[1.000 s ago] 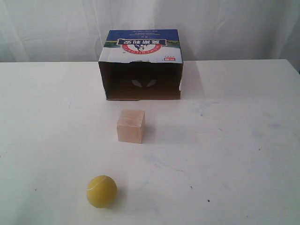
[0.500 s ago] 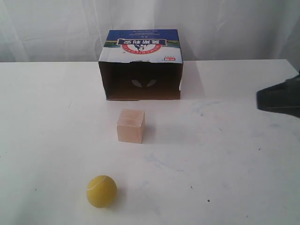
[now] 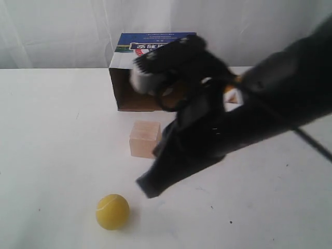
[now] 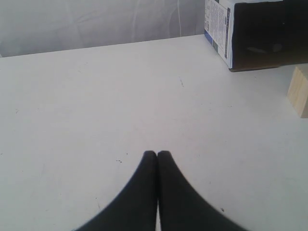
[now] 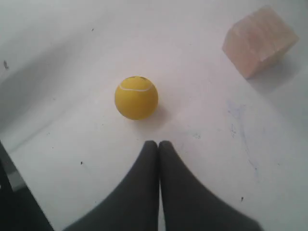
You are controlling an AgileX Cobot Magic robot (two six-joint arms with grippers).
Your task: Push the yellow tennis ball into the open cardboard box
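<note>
Reaching across the middle of the exterior view, the right arm now fills a space that held only its dark tip at the right edge half a second ago. Its right pincer [image 3: 148, 188], fingers pressed together, hangs near the yellow tennis ball [image 3: 112, 211] without touching it. The ball, wooden cube [image 3: 144, 138] and open cardboard box [image 3: 124, 78] lie unmoved on the table [image 3: 52, 129]. The left pincer [image 4: 157, 154] is also pressed together, holding nothing.

On the white table [image 3: 46, 129], the pale wooden cube [image 3: 142, 137] sits between the open cardboard box [image 3: 124, 88] behind and the yellow tennis ball [image 3: 112, 211] in front.
</note>
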